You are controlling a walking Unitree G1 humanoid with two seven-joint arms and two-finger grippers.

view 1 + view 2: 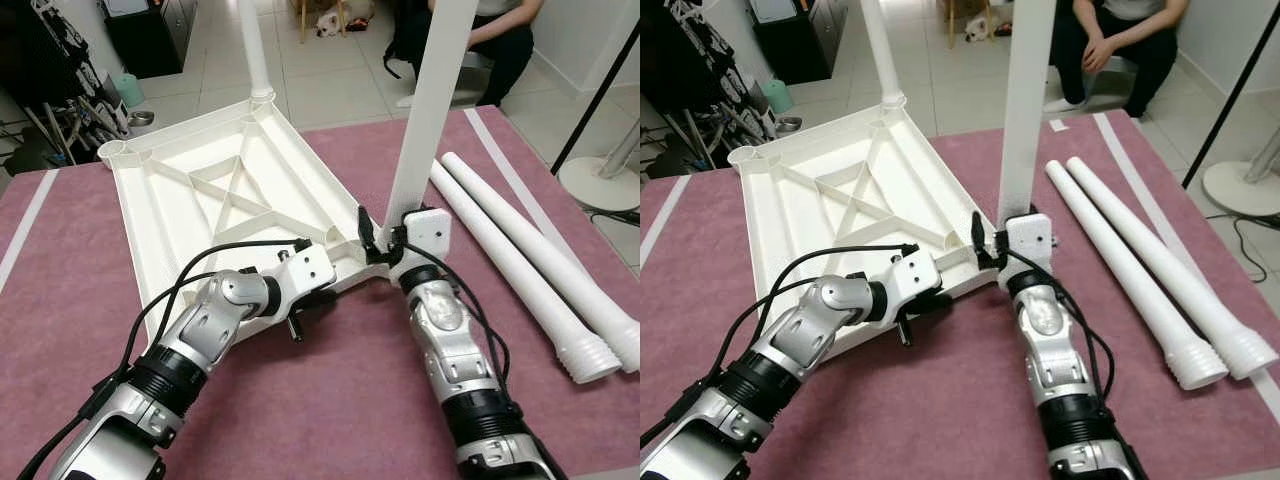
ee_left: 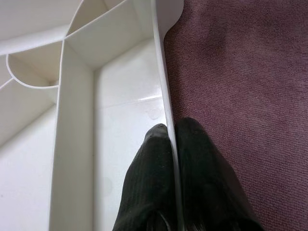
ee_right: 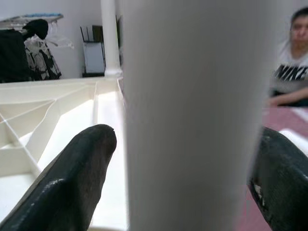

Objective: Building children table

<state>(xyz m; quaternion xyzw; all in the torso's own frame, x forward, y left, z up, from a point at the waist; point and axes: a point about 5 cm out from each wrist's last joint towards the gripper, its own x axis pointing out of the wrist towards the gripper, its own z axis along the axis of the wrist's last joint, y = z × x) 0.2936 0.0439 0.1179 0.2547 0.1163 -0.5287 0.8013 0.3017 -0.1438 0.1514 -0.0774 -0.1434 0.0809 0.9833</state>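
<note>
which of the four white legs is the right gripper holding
The upright leg at the tabletop's near corner, in the right gripper; another stands at the far corner, two lie on the mat.

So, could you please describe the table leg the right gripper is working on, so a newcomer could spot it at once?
Start at the upturned white tabletop on the purple mat. At its near corner, the right gripper straddles a white leg standing upright. Unlike the upright leg at the far corner and the two lying legs, it has a gripper around it.

White ribbed tabletop (image 1: pixel 215 190) lies upside-down with two legs (image 1: pixel 432 90) upright, two more (image 1: pixel 520 265) lying beside it.
</note>
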